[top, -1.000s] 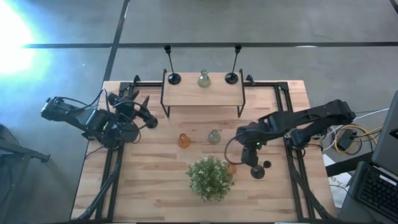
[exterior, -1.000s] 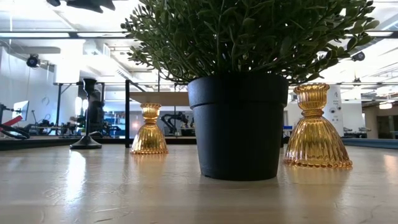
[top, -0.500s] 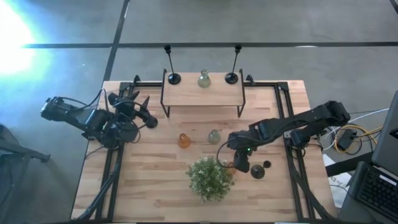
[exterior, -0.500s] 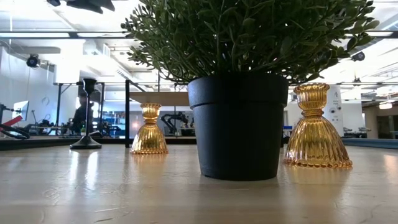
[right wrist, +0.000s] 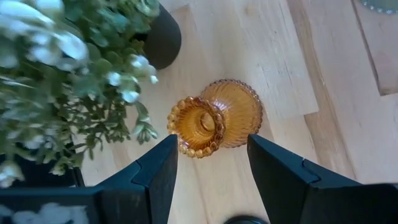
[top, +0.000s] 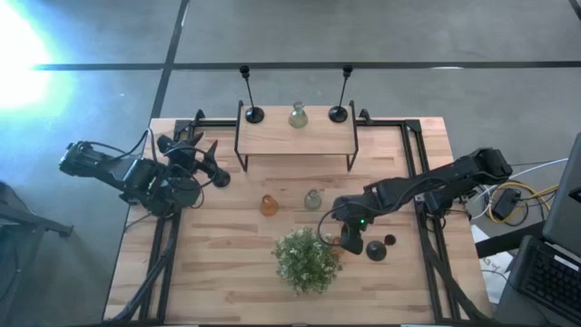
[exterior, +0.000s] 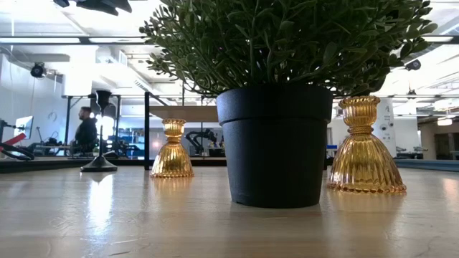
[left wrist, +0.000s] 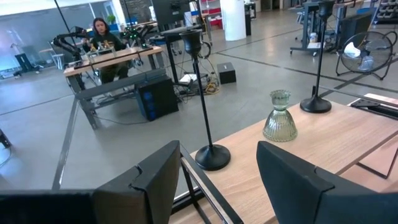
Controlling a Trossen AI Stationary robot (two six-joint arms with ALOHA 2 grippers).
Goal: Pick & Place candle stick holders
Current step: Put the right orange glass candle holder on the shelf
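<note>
The counter (top: 227, 272) is pale butcher-block wood, sitting on a grey polished concrete floor (top: 381, 32) with a dark line (top: 300, 65) running across it just beyond the far edge. There's a big glare patch (top: 18, 50) on the floor at far left. Looking level across, it's an open workshop: white ceiling with long strip lights (exterior: 86, 41), white walls, a person (exterior: 86, 132) standing far off on the left. From the left arm's camera you get a desk (left wrist: 115, 59) with a seated person (left wrist: 102, 37), a dark cabinet (left wrist: 158, 99) under it, a white pillar (left wrist: 236, 18) and a fan (left wrist: 364, 53) on the right.
</note>
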